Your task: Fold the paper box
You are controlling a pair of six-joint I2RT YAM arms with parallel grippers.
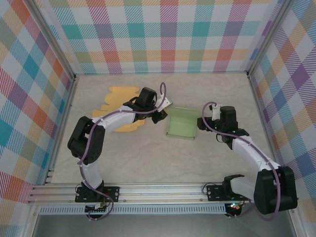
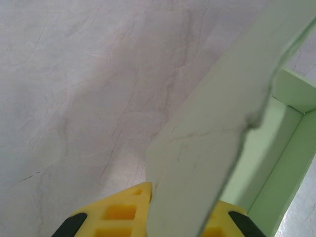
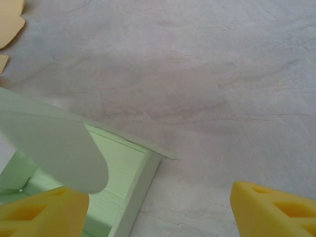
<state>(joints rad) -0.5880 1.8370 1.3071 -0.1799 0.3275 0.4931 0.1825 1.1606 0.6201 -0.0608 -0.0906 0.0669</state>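
Paper box (image 1: 181, 123) sits between left gripper (image 1: 161, 117) (pinching its flap) and wide-spread right gripper (image 1: 201, 123).

From my end, the left arm (image 1: 90, 170) and right arm (image 1: 249, 150) are white tubes with chunky black joints, looping purple cables (image 1: 161, 94), bright yellow fingers (image 2: 118, 212).

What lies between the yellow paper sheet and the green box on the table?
In the top view, the left gripper lies there, shut on a flap of the green box. The yellow paper sheet lies partly under that arm.
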